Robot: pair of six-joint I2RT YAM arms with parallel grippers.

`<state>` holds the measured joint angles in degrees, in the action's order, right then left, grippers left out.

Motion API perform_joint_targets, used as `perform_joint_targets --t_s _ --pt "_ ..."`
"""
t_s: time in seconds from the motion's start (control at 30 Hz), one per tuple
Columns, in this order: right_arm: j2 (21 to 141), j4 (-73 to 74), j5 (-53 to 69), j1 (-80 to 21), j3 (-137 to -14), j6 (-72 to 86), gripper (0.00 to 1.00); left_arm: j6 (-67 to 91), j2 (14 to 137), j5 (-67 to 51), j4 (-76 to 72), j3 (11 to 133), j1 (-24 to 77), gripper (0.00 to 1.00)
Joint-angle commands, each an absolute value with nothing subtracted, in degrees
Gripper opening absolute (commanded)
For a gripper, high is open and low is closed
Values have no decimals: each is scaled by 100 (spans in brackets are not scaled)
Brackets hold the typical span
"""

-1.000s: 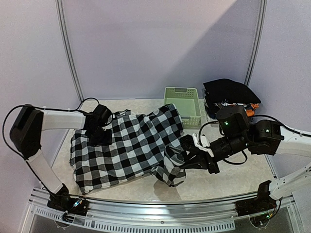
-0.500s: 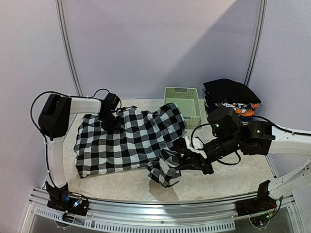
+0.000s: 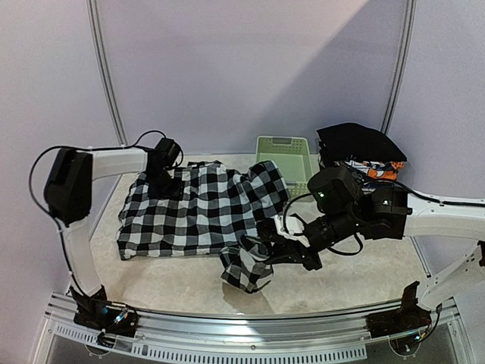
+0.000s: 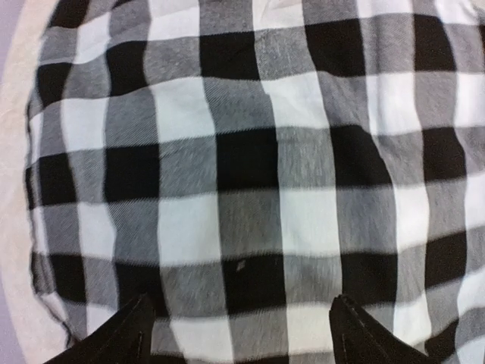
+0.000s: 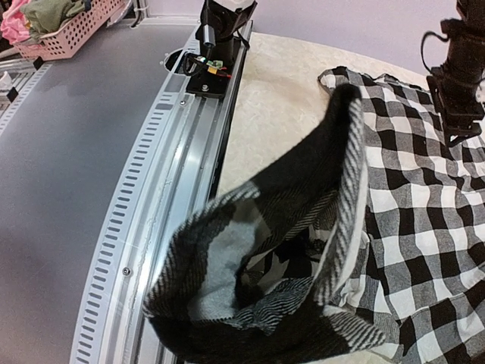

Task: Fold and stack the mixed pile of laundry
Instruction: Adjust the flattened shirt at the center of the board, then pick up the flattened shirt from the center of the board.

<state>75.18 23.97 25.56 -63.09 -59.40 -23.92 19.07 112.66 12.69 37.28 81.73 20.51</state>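
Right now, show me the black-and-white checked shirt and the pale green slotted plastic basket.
black-and-white checked shirt (image 3: 197,212): top external view, flat middle panel.
pale green slotted plastic basket (image 3: 292,163): top external view, bare floor.

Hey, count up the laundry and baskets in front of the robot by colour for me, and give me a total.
Black-and-white checked woven shirt: 1
Plain black folded cloth: 1
Orange-blue-white printed fabric: 1 visible, layers beneath unclear
Pale green slotted plastic basket: 1
Total: 4
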Motion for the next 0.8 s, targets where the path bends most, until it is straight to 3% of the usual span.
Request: perform_joint_targets --t_s 0.0,0.2,0.4,0.77 --pt "7652 2466 2598 -6266 -6143 -2593 5 2454 9595 2228 3766 6906 2387 87" --pt "7541 2783 2483 -6236 -6227 -2734 3 3492 7729 2482 3819 5012 2497 91" --pt "7030 3294 2131 -6214 -6402 -2906 0 4649 6240 2453 4015 3598 2496 80" --pt "6087 3630 1997 -6210 -6483 -3036 0 5740 4767 2382 4144 2463 2496 59"
